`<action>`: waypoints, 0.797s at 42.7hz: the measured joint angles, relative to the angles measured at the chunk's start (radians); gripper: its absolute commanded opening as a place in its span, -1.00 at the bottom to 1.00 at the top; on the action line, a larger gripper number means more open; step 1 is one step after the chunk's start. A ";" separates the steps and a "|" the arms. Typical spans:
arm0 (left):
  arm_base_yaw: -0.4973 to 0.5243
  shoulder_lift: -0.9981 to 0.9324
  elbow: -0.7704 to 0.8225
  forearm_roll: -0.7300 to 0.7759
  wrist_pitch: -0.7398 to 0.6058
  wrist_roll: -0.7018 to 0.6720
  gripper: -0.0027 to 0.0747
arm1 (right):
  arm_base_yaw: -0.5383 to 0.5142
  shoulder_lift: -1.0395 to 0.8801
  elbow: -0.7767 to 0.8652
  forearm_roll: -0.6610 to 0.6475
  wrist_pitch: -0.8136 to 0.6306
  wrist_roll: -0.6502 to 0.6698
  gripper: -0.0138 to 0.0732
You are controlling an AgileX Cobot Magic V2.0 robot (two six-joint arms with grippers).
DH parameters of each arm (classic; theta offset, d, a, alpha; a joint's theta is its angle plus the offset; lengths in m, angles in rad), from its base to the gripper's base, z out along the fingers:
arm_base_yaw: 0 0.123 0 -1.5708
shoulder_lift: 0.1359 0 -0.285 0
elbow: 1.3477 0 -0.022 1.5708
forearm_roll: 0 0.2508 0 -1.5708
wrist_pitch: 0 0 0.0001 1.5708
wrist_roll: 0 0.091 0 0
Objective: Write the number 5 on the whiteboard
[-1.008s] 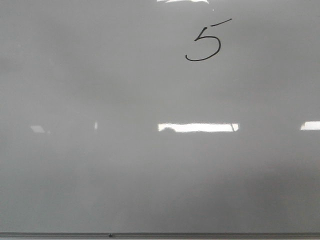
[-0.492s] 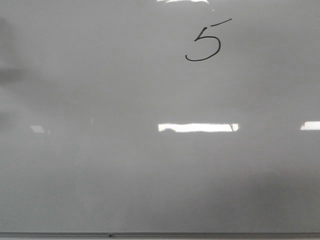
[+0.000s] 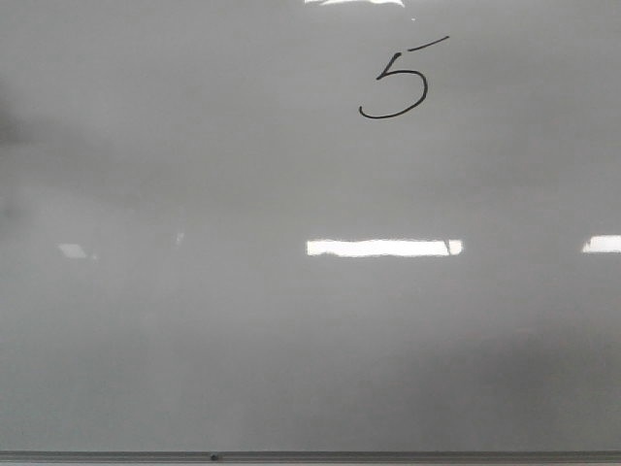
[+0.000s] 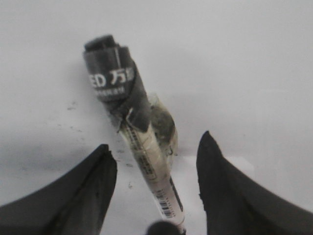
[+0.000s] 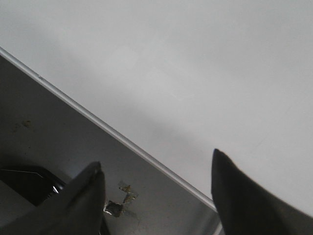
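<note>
In the left wrist view the left gripper (image 4: 154,156) stood with its two dark fingers (image 4: 88,191) set wide, and one marker (image 4: 132,132) ran up between them, its black cap end pointing away from the wrist and its pale printed barrel toward it; neither finger visibly touched the barrel, and its near end disappeared at the picture's edge, so what kept it in place could not be told. A scrap of clear tape or wrapping clung to the barrel just below the black part. Behind the marker lay the whiteboard (image 4: 234,58), with a few small dark specks on its surface. In the right wrist view the right gripper (image 5: 156,171) was spread wide with nothing between its two fingers (image 5: 239,196), poised over the board's thin grey metal frame edge (image 5: 112,132), which ran diagonally; on one side was the white surface, on the other a darker grey area. Farther out, in the front view, the board filled the picture, and one number 5 (image 3: 396,85) in thin black line sat near its far edge, right of centre. Four bright rectangular reflections (image 3: 383,248) showed on the gloss.
</note>
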 measured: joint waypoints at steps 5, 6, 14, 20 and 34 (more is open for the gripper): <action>0.000 -0.070 -0.107 0.010 0.225 0.002 -0.01 | 0.000 -0.056 0.000 0.000 0.000 0.041 0.45; 0.000 -0.081 -0.122 0.010 0.267 0.010 -0.03 | 0.000 -0.070 0.000 0.000 0.000 0.043 0.45; -0.040 -0.194 -0.239 0.012 0.512 0.077 -0.20 | 0.000 -0.200 0.000 0.000 0.020 0.100 0.45; -0.150 -0.301 -0.276 0.010 0.639 0.107 -0.32 | 0.000 -0.285 0.000 0.000 0.061 0.131 0.45; -0.400 -0.544 -0.254 0.004 0.821 0.124 -0.49 | 0.000 -0.386 0.000 0.000 0.172 0.141 0.38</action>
